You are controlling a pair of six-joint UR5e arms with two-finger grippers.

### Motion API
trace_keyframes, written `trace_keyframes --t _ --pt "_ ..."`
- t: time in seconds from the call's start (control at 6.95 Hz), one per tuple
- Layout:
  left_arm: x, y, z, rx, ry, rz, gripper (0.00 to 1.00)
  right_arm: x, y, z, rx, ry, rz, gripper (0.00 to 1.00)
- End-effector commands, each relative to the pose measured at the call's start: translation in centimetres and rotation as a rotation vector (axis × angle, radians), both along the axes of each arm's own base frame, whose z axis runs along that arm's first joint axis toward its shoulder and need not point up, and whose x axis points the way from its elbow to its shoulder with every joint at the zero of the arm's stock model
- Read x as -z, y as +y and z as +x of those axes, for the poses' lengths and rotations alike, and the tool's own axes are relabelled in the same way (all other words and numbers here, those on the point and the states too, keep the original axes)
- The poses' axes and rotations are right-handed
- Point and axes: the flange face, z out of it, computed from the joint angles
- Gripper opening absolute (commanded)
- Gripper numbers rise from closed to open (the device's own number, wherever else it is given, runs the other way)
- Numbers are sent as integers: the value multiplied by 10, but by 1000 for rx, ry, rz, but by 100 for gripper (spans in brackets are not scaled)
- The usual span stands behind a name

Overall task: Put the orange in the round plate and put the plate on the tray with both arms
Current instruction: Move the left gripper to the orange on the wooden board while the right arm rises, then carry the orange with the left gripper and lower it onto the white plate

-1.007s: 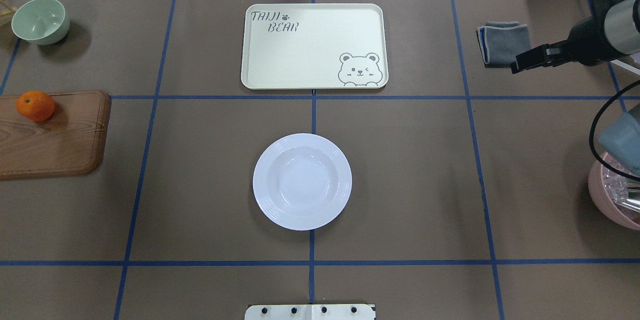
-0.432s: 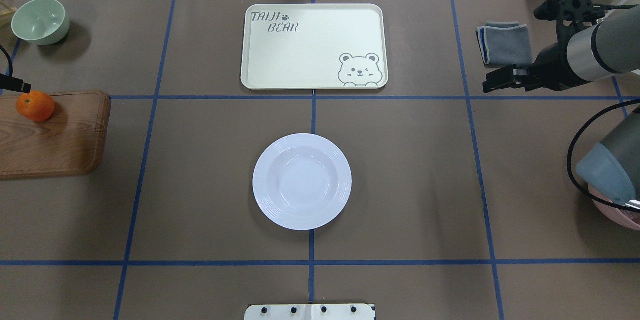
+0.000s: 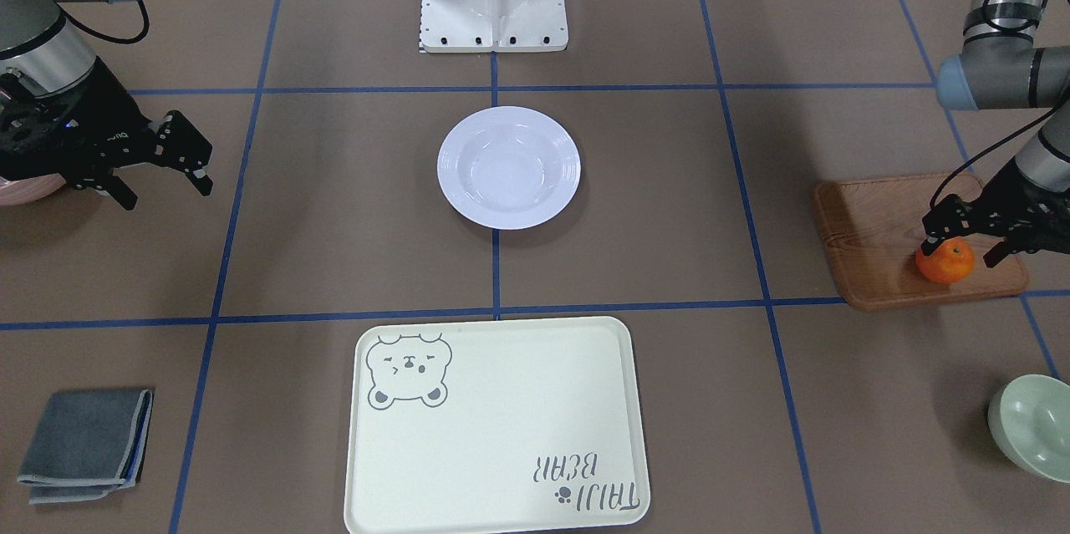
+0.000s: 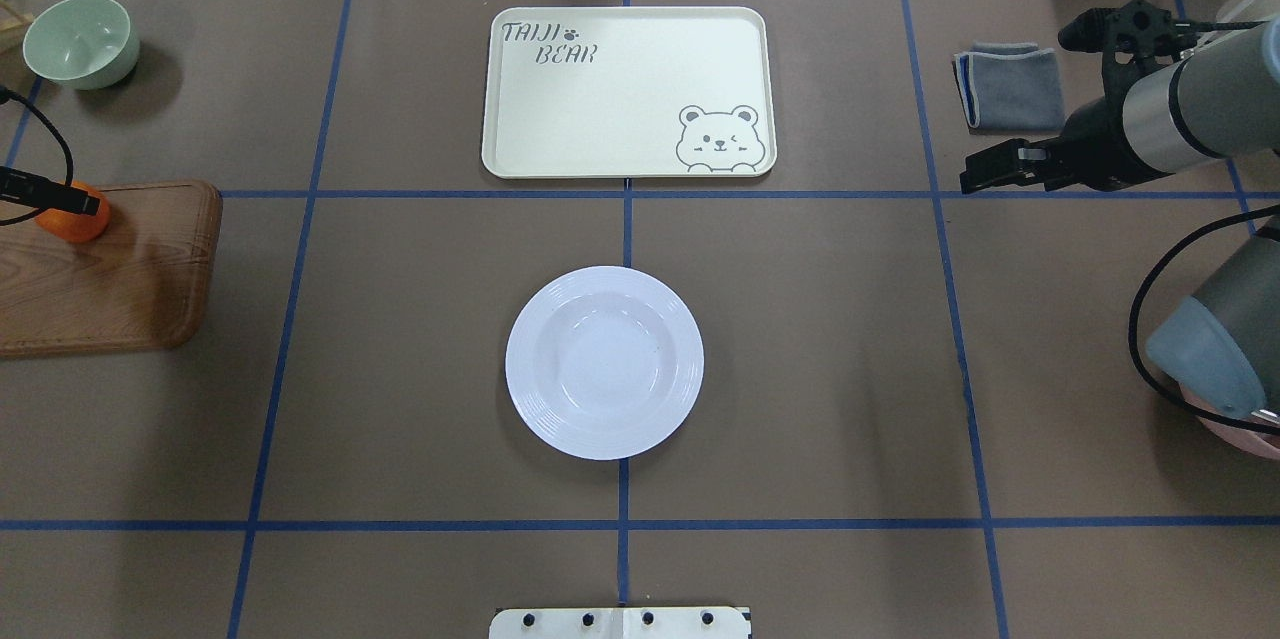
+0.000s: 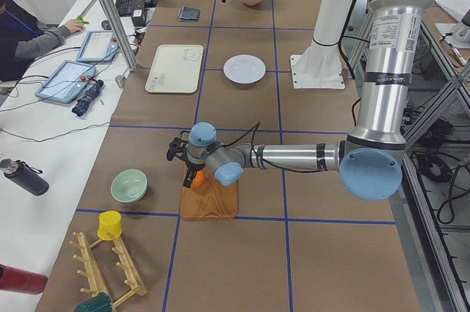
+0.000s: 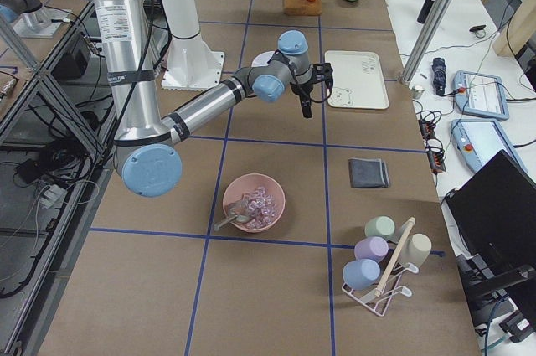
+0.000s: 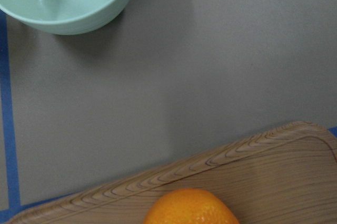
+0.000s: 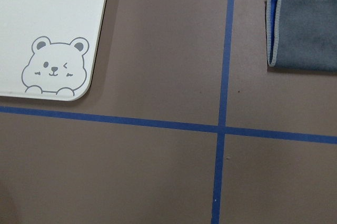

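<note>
**A:** Start at the tabletop's left edge. What's new there?

**B:** A second ago the orange (image 4: 72,222) sat alone near the far edge of the wooden board (image 4: 110,279). Now the left fingers (image 3: 930,235) have come in over it. They are spread, one on each side of the fruit, and have not closed on it. One tip looks very close to the peel, but I can't tell if it touches. The orange itself hasn't moved.

**A:** So the pick is about to happen?

**B:** I'd judge so. The next move is probably a short drop and a squeeze. The fruit is round, so an off-centre pinch could roll it along the board.

**A:** And the middle?

**B:** It is unchanged. The round plate (image 4: 604,362) lies empty at the tabletop's centre. The tray (image 4: 620,109) lies beyond it towards the far edge, well apart from it and bare.

**A:** The right side?

**B:** The right fingers (image 3: 191,160) are wide open and hold nothing. They have swung inward from beside the folded grey cloth (image 4: 1010,86) and now hang between the cloth and the tray's near right corner.

**A:** What does that mean for the task?

**B:** Nothing is placed yet. The right arm seems to be moving into position for the two-arm plate lift while the left fetches the orange.
</note>
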Motion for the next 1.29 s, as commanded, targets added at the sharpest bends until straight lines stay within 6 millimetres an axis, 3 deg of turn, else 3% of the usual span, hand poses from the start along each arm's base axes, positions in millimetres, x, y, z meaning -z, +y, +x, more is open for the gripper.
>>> trace_keyframes --t 0.0,0.14,0.43,0.72,0.86,1.15 --pt "-8 5 13 -25 -7 -13 97 -3 1 -2 3 4 -3 100" --pt "-9 7 18 -34 -8 -15 70 -3 1 -2 4 5 -4 100" --pt "-1 7 21 -40 1 -4 1 -4 0 -3 5 6 -3 100" --pt "42 4 15 -74 86 17 0 -3 1 -4 7 5 -2 100" --pt "77 -8 6 -55 99 15 0 -4 1 -3 -2 0 -9 100" --pt "206 -10 7 28 89 -97 0 -3 0 -4 -70 -23 -83 100"
